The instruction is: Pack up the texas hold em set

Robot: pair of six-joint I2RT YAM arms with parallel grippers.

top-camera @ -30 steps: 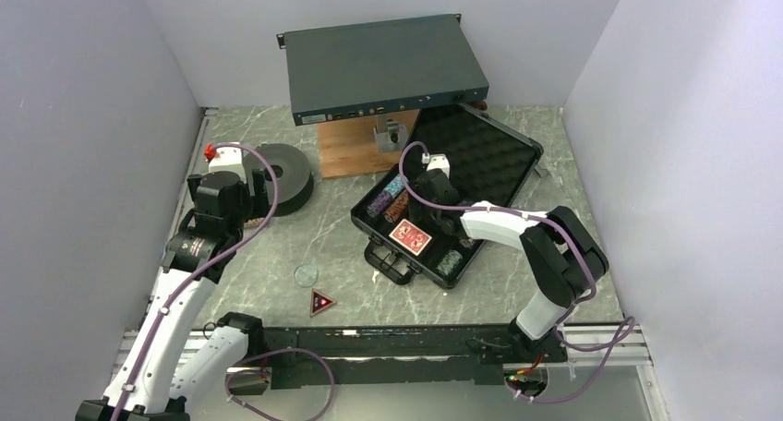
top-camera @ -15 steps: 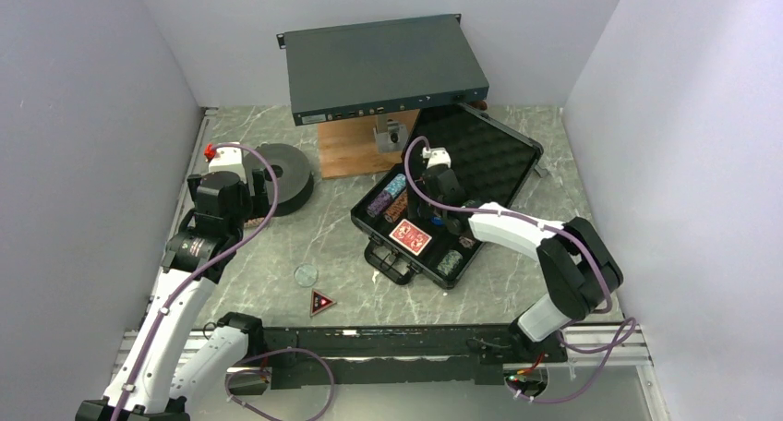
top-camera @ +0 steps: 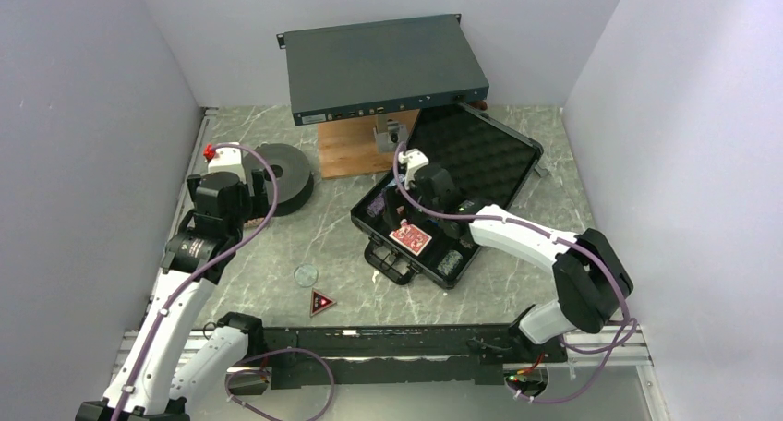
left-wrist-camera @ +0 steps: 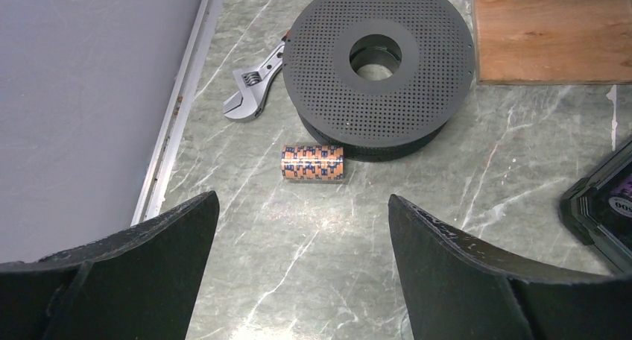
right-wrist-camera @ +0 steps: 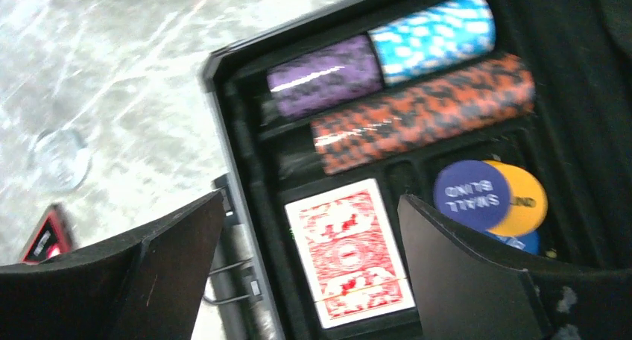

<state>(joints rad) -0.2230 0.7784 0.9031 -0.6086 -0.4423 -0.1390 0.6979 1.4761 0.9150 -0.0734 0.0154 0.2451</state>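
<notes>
Near the middle of the left wrist view, a stray orange chip roll (left-wrist-camera: 313, 163) lies on the surface (left-wrist-camera: 335, 273) just beside the dark spool (left-wrist-camera: 380, 57), with the left end effector (left-wrist-camera: 302, 200) spread wide and empty above it. A sound pickup would bring the fingers down on the roll's flat ends, pressing the chips together, clear of the spool. The right end effector (right-wrist-camera: 311, 200), likewise spread and empty, hangs over the open case (top-camera: 480, 153).

Ahead of right gripper (right-wrist-camera: 311, 200), in black case (right-wrist-camera: 237, 142):
- purple chip roll (right-wrist-camera: 324, 75)
- blue-and-white speckled chip roll (right-wrist-camera: 432, 28)
- orange-and-black mottled chip roll (right-wrist-camera: 421, 109)

Between its fingers: red-patterned, white-bordered card deck (right-wrist-camera: 349, 254).

Right of it: blue button (right-wrist-camera: 466, 194), yellow button (right-wrist-camera: 528, 200).

Ahead of left gripper (left-wrist-camera: 302, 202):
- orange-and-blue chip roll (left-wrist-camera: 313, 163)
- black perforated spool (left-wrist-camera: 417, 71)
- grey-green marbled table (left-wrist-camera: 447, 206)
</notes>
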